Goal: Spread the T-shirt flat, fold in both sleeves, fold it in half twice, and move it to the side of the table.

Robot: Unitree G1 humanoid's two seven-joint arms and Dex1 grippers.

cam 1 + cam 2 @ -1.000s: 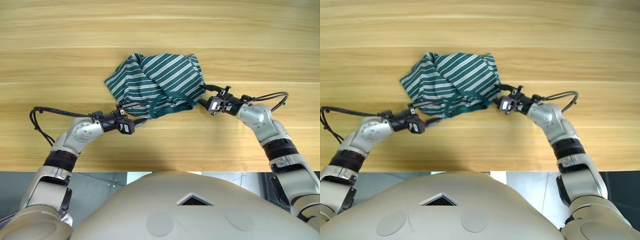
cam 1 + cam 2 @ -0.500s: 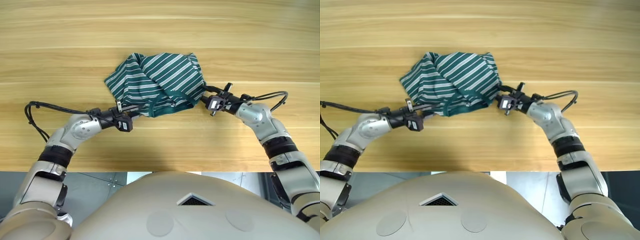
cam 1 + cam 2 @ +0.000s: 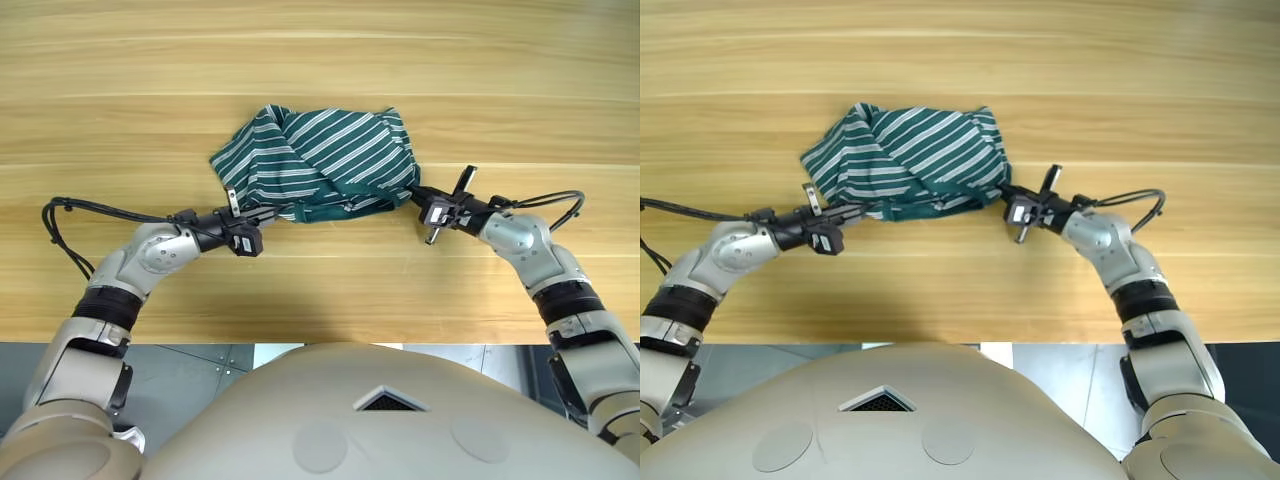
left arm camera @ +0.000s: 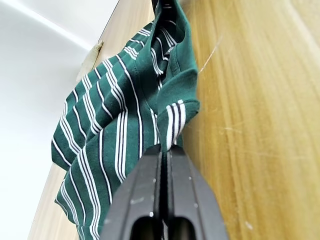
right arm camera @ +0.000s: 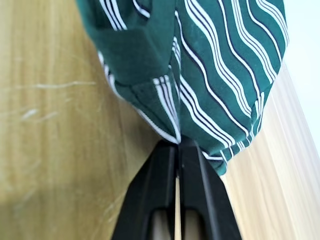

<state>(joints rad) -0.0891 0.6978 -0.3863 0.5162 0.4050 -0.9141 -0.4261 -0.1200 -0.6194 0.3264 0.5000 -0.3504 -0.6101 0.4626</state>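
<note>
Both near corners of the crumpled T-shirt pinched: left shoulder between the tightly pressed fingers of the left gripper, right shoulder clamped the same way by the right gripper. Bunched in soft folds at mid-table, near edge drawn out between the two grips. Dark green knit, thin white stripes, plain green neckband. Smooth pale wood-grain table, faintly scratched, wide bare boards on every side of the cloth.
</note>
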